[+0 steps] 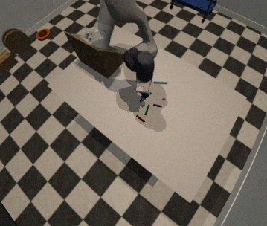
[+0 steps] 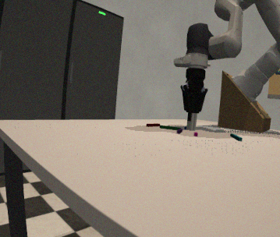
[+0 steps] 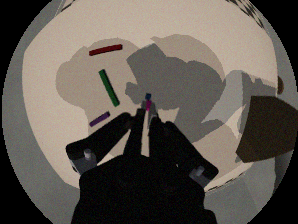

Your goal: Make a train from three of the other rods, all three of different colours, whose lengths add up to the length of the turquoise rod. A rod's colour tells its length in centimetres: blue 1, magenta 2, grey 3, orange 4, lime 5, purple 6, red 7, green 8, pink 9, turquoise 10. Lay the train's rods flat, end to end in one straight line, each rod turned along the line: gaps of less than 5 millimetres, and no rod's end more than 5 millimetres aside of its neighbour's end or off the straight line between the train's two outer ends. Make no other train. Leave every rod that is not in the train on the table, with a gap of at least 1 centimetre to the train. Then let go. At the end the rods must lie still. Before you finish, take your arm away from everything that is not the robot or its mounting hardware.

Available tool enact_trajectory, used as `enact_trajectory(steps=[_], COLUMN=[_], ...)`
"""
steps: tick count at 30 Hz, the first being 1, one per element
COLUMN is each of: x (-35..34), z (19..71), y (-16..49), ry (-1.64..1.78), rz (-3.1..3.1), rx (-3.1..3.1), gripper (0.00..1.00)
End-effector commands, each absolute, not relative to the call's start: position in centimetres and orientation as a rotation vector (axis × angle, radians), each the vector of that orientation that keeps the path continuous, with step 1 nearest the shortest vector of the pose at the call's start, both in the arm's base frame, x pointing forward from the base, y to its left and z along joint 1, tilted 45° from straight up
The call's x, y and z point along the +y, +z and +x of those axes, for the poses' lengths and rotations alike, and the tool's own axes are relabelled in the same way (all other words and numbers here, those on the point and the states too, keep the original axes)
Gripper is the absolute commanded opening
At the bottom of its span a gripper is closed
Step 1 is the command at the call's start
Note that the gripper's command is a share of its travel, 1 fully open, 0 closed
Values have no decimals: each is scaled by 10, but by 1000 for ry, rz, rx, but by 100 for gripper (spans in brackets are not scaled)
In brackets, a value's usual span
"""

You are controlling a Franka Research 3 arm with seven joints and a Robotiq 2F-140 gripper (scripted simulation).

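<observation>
High top and low exterior views share the table; wrist faces down.
</observation>
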State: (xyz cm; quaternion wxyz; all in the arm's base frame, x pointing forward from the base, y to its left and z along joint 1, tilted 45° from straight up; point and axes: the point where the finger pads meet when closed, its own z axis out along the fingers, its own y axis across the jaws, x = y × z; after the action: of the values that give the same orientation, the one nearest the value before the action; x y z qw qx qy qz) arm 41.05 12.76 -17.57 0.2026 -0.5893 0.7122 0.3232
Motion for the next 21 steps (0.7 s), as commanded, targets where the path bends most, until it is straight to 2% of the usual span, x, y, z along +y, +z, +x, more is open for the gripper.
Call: enact_trajectory(steps=[1, 21], x=[124, 58], z=[412, 420], y=[-173, -106], ry=[901, 901], rz=[-1639, -1639], rx=[1994, 1994], gripper=[3, 3])
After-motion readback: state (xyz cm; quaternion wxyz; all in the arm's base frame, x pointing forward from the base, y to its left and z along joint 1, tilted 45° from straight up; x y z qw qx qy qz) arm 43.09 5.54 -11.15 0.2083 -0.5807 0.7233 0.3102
